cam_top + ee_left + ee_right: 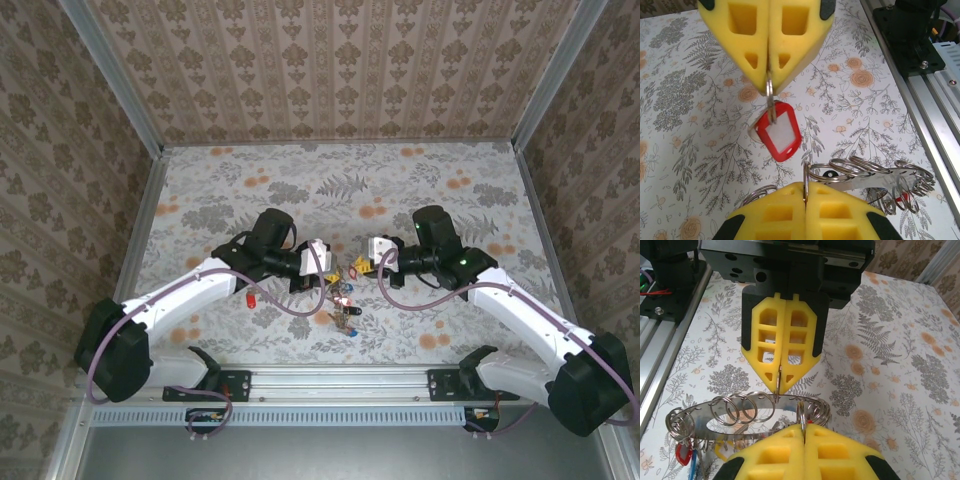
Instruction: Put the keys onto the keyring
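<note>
Now, left hand [805, 190] clamped on keyring [865, 184], right hand [768, 90] pinching ring of red tag [781, 132], rail [940, 115] alongside.

Bright even light; faint shadows; sharp focus.

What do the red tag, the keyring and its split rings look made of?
Tag: red plastic by its smooth, glossy frame; the white insert could be paper or plastic, I cannot tell which. Keyring: flat bright metal with mirror-like glints, probably steel. Split rings: coiled metal wire with the same silvery shine, likely steel too.
</note>
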Controlling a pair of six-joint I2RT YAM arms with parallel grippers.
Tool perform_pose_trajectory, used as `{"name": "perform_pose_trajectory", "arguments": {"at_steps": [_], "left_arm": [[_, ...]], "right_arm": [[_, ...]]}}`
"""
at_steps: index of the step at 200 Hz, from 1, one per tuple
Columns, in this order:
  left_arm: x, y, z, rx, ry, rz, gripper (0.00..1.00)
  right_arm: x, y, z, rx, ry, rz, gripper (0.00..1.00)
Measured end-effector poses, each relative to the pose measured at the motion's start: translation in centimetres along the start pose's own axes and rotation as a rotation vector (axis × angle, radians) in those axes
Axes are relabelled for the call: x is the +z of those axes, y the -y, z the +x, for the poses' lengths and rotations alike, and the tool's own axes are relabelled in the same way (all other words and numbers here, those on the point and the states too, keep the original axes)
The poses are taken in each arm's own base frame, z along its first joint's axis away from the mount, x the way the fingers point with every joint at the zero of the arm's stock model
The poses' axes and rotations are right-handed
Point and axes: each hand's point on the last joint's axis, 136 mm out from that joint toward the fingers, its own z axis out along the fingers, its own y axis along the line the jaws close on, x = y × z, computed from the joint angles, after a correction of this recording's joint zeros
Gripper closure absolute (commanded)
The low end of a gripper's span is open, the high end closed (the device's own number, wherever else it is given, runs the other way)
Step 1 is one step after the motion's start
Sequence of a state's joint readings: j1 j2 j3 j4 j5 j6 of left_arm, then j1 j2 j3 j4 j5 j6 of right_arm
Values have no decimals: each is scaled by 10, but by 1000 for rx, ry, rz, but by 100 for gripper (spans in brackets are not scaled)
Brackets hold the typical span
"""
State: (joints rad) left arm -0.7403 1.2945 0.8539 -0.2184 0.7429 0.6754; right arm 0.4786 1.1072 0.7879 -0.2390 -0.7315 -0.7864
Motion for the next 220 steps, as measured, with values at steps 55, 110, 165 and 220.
{"name": "perform_pose_trajectory", "arguments": {"at_steps": [55,110,165,220], "left_arm": [[0,-2,1,1,-7,-9,100],[0,-2,1,1,-6,-9,100],[0,-1,1,0,-6,-8,100],[0,-1,1,0,-7,-8,100]], "right_arm": [[8,-13,-5,29,10,-88,100],[13,-18,-6,30,9,-114,100],[19,-20,-5,29,1,-128,100],[22,-17,-3,19,-17,-110,100]]}}
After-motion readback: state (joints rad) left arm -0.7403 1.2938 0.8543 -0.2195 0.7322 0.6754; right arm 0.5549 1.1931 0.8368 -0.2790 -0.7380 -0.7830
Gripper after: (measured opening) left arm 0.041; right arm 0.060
